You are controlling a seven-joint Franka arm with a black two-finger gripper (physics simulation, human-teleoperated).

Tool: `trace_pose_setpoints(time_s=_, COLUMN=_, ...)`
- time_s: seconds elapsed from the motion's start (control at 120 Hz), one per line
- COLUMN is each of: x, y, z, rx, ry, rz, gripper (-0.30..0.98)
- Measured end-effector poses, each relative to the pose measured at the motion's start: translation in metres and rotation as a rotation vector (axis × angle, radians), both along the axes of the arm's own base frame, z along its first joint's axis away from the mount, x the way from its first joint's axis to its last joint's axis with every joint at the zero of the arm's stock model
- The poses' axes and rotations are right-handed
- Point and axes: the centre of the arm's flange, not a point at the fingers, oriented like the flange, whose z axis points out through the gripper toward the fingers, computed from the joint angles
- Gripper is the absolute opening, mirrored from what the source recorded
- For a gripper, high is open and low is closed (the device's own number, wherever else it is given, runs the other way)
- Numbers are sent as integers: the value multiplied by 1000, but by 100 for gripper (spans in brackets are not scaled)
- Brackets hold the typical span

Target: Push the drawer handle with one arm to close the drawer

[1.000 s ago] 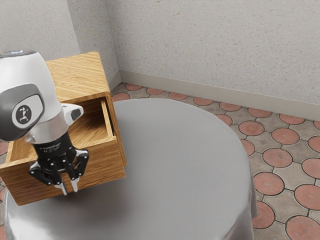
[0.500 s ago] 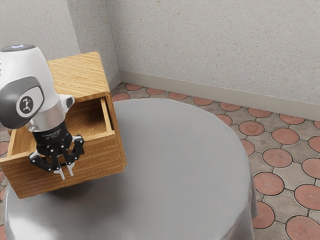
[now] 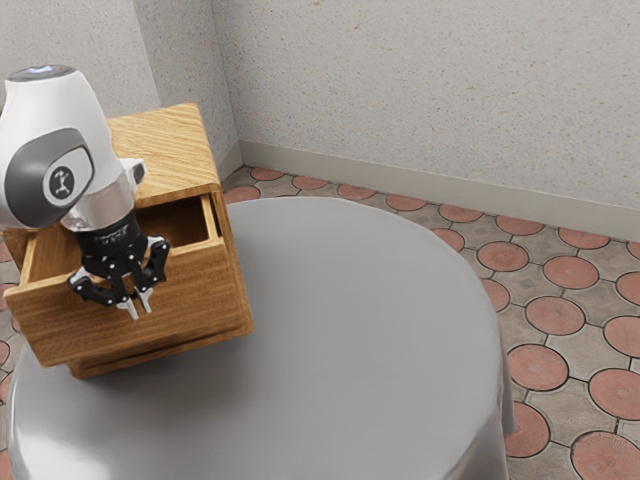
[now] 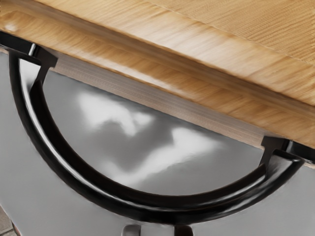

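In front of the drawer's wooden face, my gripper (image 3: 140,308) points down with a narrow gap between its fingertips and nothing held there. The drawer (image 3: 195,300) stands partly out of the wooden cabinet (image 3: 165,150), its inside visible behind the front panel. Curving out from the drawer front (image 4: 162,73) in the wrist view is the black arched handle (image 4: 147,206). My gripper (image 4: 157,230) has its two tips right at the outside of the handle's curve, near the middle of the arc; whether they touch it I cannot tell.
A round table with a grey cloth (image 3: 370,320) carries the cabinet and extends toward the exterior view's right. Beyond the table are the tiled floor (image 3: 555,315) and a pale speckled wall (image 3: 430,90).
The drawer has slid further into the cabinet, narrowing its opening, and the cabinet's lower edge now shows beneath it. My gripper has moved along with the drawer front, toward the cabinet.
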Motion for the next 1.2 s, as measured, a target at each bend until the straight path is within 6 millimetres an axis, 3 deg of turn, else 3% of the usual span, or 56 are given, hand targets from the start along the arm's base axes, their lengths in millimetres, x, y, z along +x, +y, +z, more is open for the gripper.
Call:
trace_pose_setpoints(time_s=0.442, x=57, y=57, z=8, rx=-12, ry=-10, rz=51, gripper=-2)
trace_pose_setpoints(time_s=0.767, x=84, y=89, z=-1, rx=-6, ry=-16, rz=75, gripper=-2)
trace_pose_setpoints(time_s=0.95, x=90, y=106, z=-7, rx=0, ry=-15, rz=91, gripper=-2)
trace_pose_setpoints(time_s=1.058, x=91, y=103, z=-5, rx=11, ry=-21, rz=80, gripper=0)
trace_pose_setpoints(time_s=1.2, x=76, y=56, z=25, rx=6, ry=-17, rz=31, gripper=12)
